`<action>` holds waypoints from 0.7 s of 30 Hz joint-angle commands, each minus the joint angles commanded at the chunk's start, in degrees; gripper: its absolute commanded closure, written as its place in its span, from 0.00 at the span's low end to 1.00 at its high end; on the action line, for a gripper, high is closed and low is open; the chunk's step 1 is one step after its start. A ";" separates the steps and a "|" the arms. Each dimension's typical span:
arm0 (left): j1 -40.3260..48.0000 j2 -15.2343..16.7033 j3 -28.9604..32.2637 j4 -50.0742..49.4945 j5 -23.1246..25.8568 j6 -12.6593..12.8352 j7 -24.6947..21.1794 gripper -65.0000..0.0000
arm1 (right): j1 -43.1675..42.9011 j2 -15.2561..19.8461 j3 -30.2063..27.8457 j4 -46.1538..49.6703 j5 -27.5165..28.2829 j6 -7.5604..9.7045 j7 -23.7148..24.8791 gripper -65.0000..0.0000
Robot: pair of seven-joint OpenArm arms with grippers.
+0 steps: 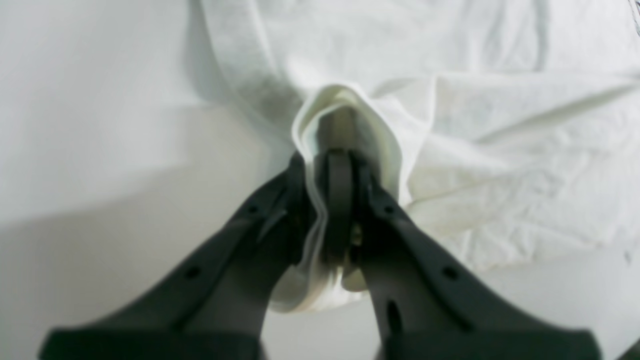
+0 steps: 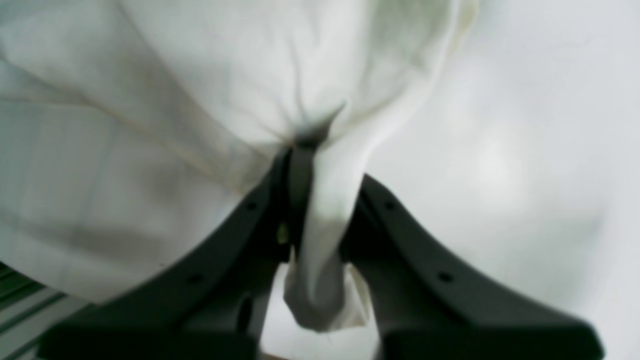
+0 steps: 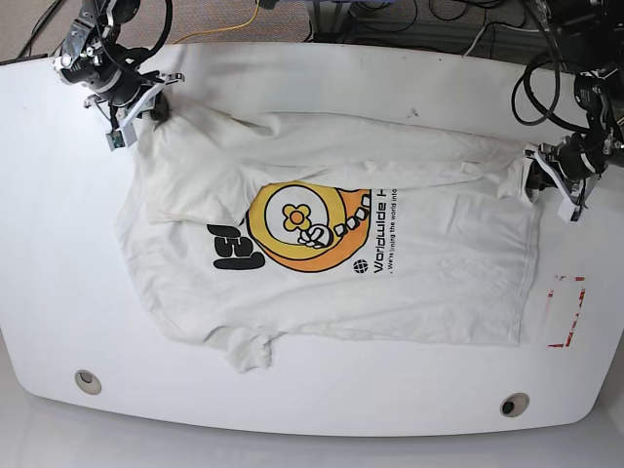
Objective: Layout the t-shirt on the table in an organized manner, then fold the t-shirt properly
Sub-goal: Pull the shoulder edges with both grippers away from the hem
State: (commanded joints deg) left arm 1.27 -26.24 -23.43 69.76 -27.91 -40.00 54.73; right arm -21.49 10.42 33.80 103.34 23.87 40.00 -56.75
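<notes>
Cloth like this t-shirt (image 3: 390, 283) is soft and light, lying printed-side up across the middle of the table (image 3: 322, 83). Our left gripper (image 1: 332, 165) and right gripper (image 2: 310, 160) each pinch bunched fabric; hems look safest.

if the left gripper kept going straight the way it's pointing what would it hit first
The t-shirt itself: the left gripper is shut on a bunched edge and points into the cloth spread just ahead. Depth is unclear, but nothing else shows in that line.
</notes>
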 joint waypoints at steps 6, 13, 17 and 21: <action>1.76 -2.55 -0.18 0.00 0.00 0.00 0.00 0.94 | -0.26 5.36 -5.10 0.00 -0.09 0.00 0.00 0.98; 2.99 -3.69 -0.09 0.09 -0.18 0.00 0.09 0.94 | -0.35 10.90 -7.38 0.00 -0.09 0.00 0.00 0.98; 3.78 -4.84 -0.09 0.09 -0.26 0.00 0.09 0.94 | -0.44 13.27 -7.65 -0.09 -0.09 0.00 0.00 0.98; 4.31 -4.92 -0.09 1.76 -0.26 0.00 0.18 0.94 | -1.14 13.98 -7.65 -0.09 -0.09 0.00 -0.09 0.98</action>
State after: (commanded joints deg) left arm 5.58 -31.16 -23.52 71.52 -28.18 -40.00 54.90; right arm -22.64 24.40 26.15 103.25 23.78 40.00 -56.84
